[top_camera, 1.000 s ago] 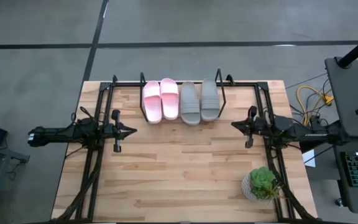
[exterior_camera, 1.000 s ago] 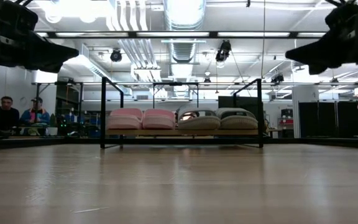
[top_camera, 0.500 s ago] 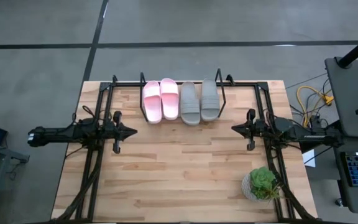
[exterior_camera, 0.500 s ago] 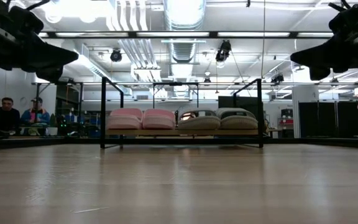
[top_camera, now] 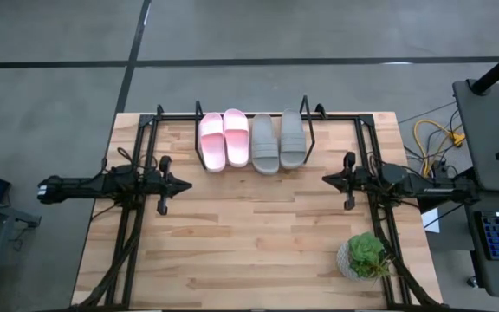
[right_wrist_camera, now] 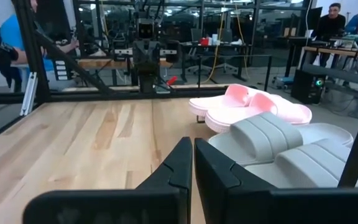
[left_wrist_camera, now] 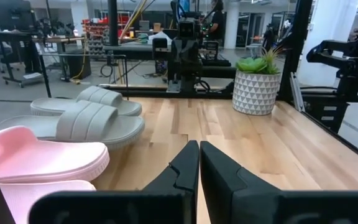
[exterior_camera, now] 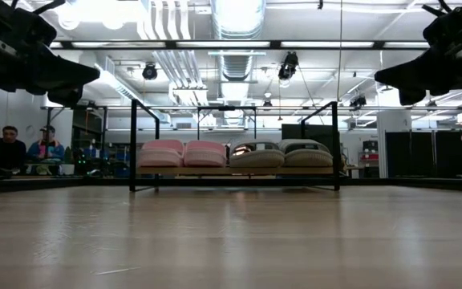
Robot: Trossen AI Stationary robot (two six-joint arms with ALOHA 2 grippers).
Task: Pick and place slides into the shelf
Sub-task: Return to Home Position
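Left hand [top_camera: 185,183] and right hand [top_camera: 326,177] face inward (fingers closed), raised.

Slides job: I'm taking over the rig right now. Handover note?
Left pincer: shut, empty, above the table's left side, pointing inward.
Right pincer: shut, empty, above the right side, pointing inward.
Things: two pink slides and two grey slides lie side by side on the shelf at the far edge, pink toward the left arm.
Done: all four slides are shelved.
Left: probably only parking both arms. The potted plant stands at the near right corner, clear of both arms.
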